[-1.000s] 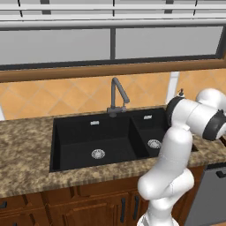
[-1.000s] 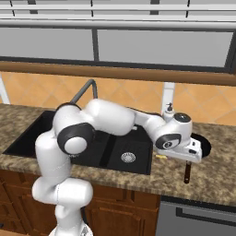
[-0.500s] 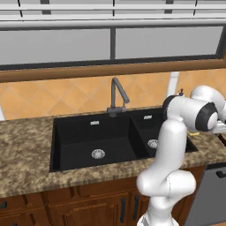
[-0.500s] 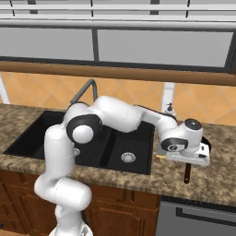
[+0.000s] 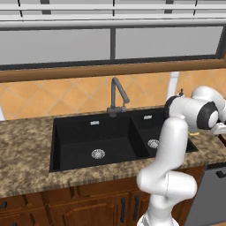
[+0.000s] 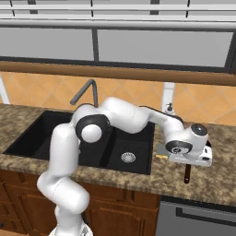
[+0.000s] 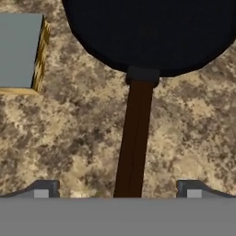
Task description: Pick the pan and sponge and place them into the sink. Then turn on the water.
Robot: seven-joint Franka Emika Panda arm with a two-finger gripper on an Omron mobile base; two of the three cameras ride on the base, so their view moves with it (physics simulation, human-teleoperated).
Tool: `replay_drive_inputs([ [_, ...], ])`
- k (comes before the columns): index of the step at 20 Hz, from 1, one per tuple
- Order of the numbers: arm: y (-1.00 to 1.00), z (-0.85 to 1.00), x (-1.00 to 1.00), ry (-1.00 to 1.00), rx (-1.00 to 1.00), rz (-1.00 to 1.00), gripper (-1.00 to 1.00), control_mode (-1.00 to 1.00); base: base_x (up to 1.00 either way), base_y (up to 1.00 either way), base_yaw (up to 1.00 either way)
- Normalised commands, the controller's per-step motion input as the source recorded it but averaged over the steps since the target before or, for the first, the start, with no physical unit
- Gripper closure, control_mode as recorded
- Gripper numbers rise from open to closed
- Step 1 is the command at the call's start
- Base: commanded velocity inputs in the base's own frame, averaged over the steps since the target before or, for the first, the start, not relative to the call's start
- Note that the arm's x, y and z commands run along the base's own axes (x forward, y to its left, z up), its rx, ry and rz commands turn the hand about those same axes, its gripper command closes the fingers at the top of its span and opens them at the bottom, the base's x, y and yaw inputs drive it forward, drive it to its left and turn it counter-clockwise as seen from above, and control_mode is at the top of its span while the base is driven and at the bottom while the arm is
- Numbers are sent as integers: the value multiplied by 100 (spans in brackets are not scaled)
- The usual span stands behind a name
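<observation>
Pan [image 7: 152, 32] is cut off at the hand view's top; its handle [image 7: 134, 143] runs toward 6 o'clock between the spread claw [image 7: 117, 190] fingertips, sponge [image 7: 20, 50] at 10 o'clock on the desk [image 7: 69, 138].

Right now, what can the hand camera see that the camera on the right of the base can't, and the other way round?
The hand view alone shows the black pan from above.

The right base view alone shows the sink, the faucet, the soap bottle and the window.

Both show the pan handle, the sponge and the speckled counter, with the open gripper over the handle, not yet touching it.
</observation>
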Motion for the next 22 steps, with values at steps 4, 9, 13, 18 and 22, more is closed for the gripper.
replay_drive_inputs([
  [4, 0, -32, 17, -8, 0, 4, -100, -100, 0, 0, 0],
  [9, 0, -36, 14, -8, 0, 4, -100, -100, 0, 0, 0],
  [13, 0, -49, 13, -10, 0, 1, 100, -100, 0, 0, 0],
  [18, 0, -39, 14, -7, 0, 0, 100, -100, 0, 0, 0],
  [22, 0, -3, 3, 0, 0, 0, 100, -100, 0, 0, 0],
])
